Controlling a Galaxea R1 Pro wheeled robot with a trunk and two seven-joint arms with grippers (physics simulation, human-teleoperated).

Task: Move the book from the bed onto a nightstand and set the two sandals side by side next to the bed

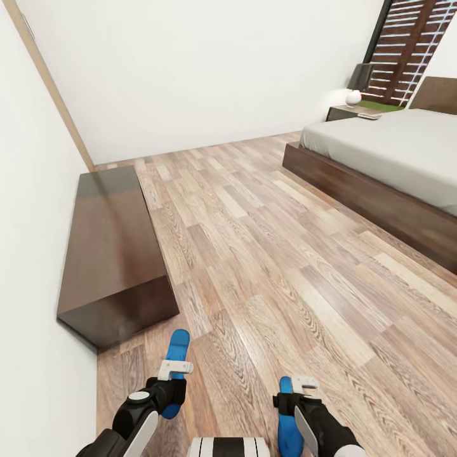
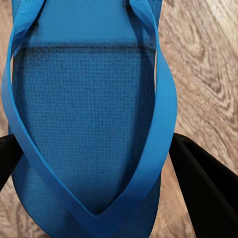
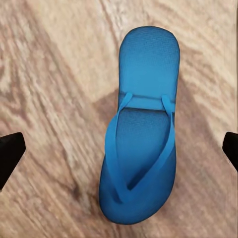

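Both my arms are low over the wood-plank floor, one sandal under each. Left gripper is right down on the left sandal; in the left wrist view its black fingers flank the sole close on both sides and the left sandal fills the gap, but I can't tell whether they're actually clamped or just touching. Right gripper hangs above the right sandal with its jaws spread wide; the wrist view shows the right sandal flat on the planks, well clear of both fingertips. Sandals sit apart from each other and far from the bed, so both need carrying over there to lie side by side. I judge this as lining up a double pick. Nightstand stands beyond the bed by the window, a small flat thing on it, too small to say it's the book. Long dark bench cabinet runs along the left wall
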